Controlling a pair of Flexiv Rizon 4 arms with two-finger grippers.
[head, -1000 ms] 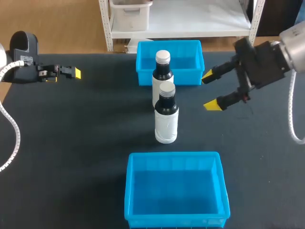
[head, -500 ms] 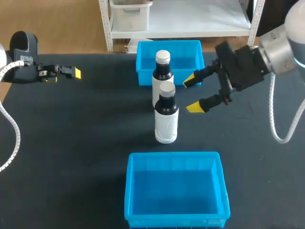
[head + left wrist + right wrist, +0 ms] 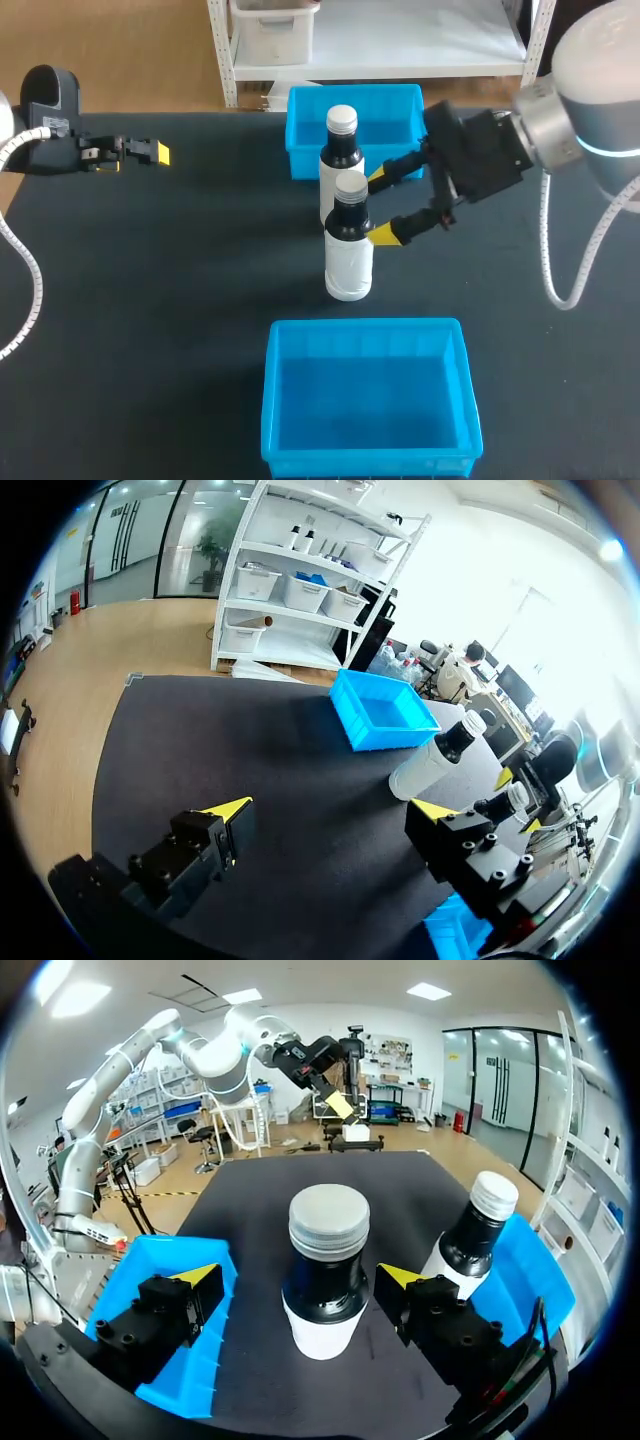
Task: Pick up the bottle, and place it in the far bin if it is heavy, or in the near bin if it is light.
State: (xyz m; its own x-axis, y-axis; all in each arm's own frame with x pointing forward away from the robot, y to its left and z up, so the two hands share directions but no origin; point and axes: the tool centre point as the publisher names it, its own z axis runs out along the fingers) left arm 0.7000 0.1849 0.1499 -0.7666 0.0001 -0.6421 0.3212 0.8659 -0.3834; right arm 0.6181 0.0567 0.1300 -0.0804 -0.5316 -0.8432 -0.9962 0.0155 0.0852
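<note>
The right claw (image 3: 380, 206) is spread open around the nearer bottle (image 3: 349, 250), one yellow finger on each side with a gap showing at both. That bottle stands upright on the dark counter (image 3: 150, 320), between the near bin (image 3: 365, 325) and the far bin (image 3: 395, 163), with a second bottle (image 3: 341, 148) upright just behind it, in front of the far bin. The left claw (image 3: 150, 152) hangs released, gripping nothing, over the counter's left side, well apart from both bottles.

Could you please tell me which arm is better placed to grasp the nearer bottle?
Right. The right gripper is open, with the nearer bottle just ahead between its fingers; the left gripper sits far off, near the table's left edge.
</note>
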